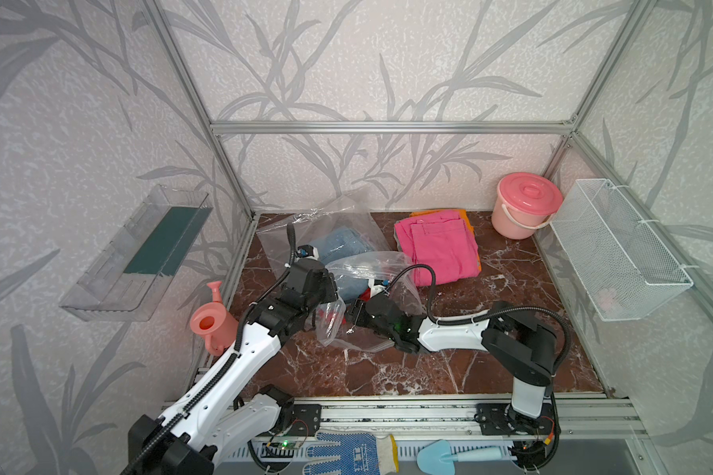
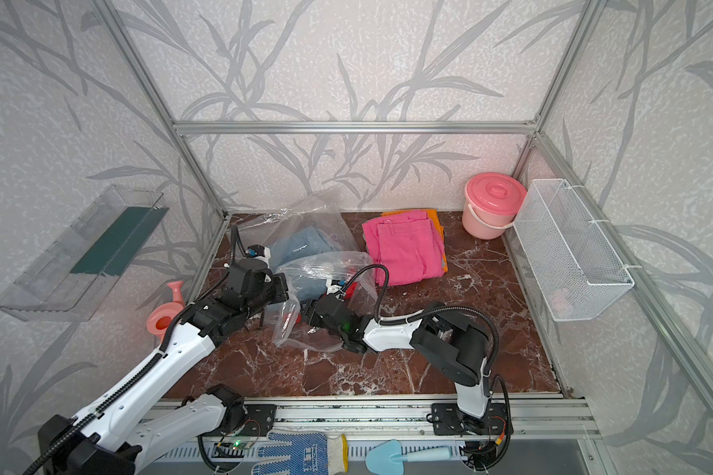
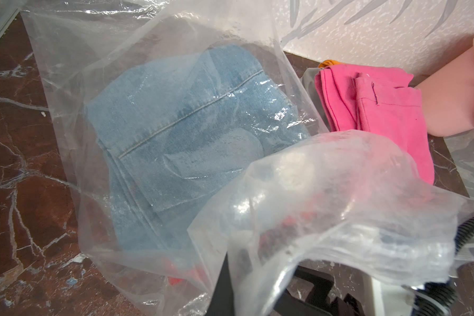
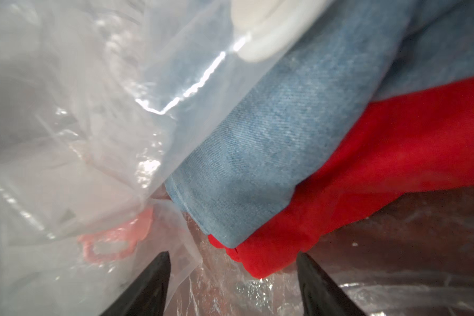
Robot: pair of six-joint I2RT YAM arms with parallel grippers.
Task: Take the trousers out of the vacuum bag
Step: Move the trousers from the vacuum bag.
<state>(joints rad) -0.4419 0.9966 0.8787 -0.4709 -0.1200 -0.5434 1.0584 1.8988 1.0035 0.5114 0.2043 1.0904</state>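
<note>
The clear vacuum bag (image 1: 348,220) (image 2: 305,218) lies crumpled at the back left of the floor, with its mouth facing the arms. Blue denim trousers (image 1: 342,242) (image 3: 175,123) and red trousers (image 4: 381,169) are inside it. My left gripper (image 1: 328,306) (image 3: 230,290) is shut on the film at the bag's mouth and holds it up. Inside the mouth, my right gripper (image 1: 353,308) (image 4: 231,255) is open, its fingertips either side of the red trousers' corner. The white valve disc (image 4: 263,27) shows above the denim. Hot pink trousers (image 1: 441,246) (image 2: 408,246) lie outside the bag on orange ones (image 1: 466,218).
A pink lidded bucket (image 1: 527,205) stands in the back right corner, beside a white wire basket (image 1: 618,255) on the right wall. A clear tray (image 1: 141,255) hangs on the left wall above a pink watering can (image 1: 213,325). A dotted glove (image 1: 346,452) and a blue trowel (image 1: 449,456) lie in front.
</note>
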